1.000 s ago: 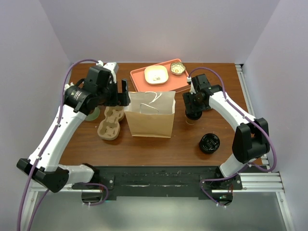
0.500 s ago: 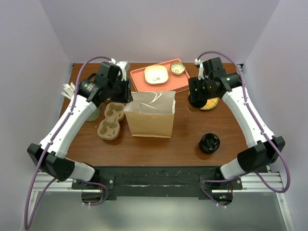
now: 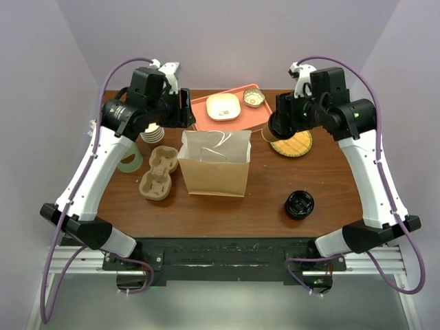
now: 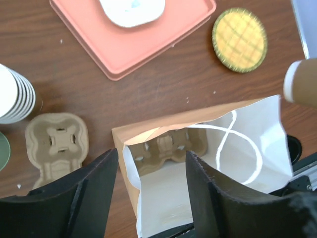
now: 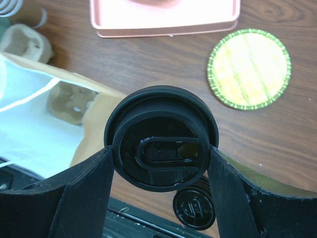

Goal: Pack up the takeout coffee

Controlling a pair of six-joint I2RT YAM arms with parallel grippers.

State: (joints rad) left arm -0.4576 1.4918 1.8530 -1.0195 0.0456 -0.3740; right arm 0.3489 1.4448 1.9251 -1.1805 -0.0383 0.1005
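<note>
Right gripper [image 5: 162,148]: fingers clamped on either side of the takeout coffee [image 5: 158,141], gripping at the black lid's rim. Jaws fairly wide, but only because the lid fills the gap. Firm hold, cup tipped well over, lid facing the wrist cam.

Coffee is off the table [image 3: 275,185], in the air just right of the brown paper bag [image 3: 213,172], near its top right corner. From above it sits between the bag and the woven yellow-green coaster [image 3: 291,143]. Not in the bag yet.

Left gripper [image 4: 152,153]: jaws clearly apart, nothing held. It hangs over the bag's left side with the bag's left wall lined up between the fingers. Can't tell if either finger touches the paper.

Bag stands upright, mouth open, white handle loops flopped inside. A cardboard cup carrier [image 4: 166,146] is down in the bag. A second carrier [image 3: 158,175] lies on the table just left of the bag, with the stack of lidless cups [image 3: 152,132] behind it. Pink tray [image 3: 199,113] sits behind the bag. A lone black round piece [image 3: 300,205] sits near the front right, well apart from the bag.
</note>
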